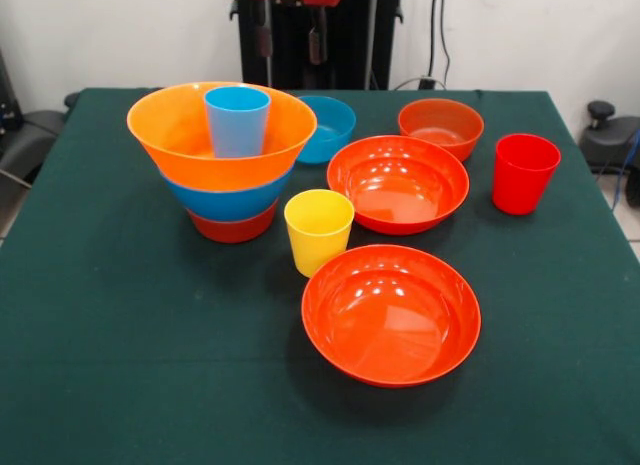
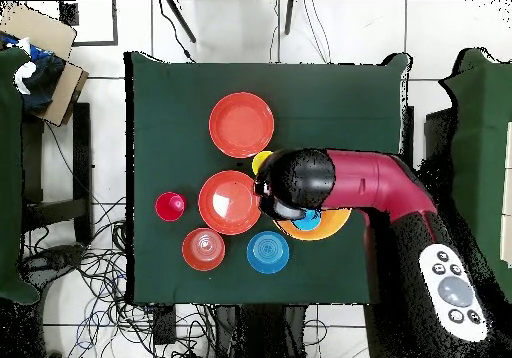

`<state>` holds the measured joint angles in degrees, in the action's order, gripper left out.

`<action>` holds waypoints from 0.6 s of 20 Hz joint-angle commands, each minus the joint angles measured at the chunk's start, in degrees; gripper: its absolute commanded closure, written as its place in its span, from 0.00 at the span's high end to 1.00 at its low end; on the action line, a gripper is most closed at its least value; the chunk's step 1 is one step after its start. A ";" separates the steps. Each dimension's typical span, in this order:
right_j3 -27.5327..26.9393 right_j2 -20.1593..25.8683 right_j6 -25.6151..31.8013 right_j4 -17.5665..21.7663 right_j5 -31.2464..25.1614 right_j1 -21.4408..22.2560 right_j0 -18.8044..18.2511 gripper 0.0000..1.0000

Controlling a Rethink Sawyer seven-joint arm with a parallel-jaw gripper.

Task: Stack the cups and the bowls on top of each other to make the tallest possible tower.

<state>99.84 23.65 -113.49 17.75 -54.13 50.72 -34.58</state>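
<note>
The tower stands at the left: a huge orange bowl (image 1: 175,135) on a large blue bowl (image 1: 225,200) on a small red-orange bowl (image 1: 232,228), with the light blue cup (image 1: 237,120) upright inside. The yellow cup (image 1: 318,230) and the red cup (image 1: 524,173) stand alone. Two wide red-orange bowls (image 1: 398,183) (image 1: 390,313), a small blue bowl (image 1: 335,128) and a small red-orange bowl (image 1: 440,127) lie separately. My gripper (image 1: 292,40) hangs open and empty at the top edge, high above the table. In the overhead view the arm (image 2: 370,184) covers most of the tower (image 2: 325,229).
The green cloth (image 1: 100,335) covers the whole table. The black pedestal (image 1: 350,35) stands behind the far edge. Cables and boxes (image 2: 45,54) lie on the floor around the table.
</note>
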 commanded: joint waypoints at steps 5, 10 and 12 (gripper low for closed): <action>-4.76 2.68 1.58 -0.99 -5.69 -0.78 4.94 1.00; -7.13 1.11 -0.27 1.03 -2.45 -5.16 7.33 1.00; -7.72 0.72 -1.16 1.09 -0.85 -6.74 8.14 1.00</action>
<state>95.38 23.99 -113.49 16.48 -56.00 50.61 -29.49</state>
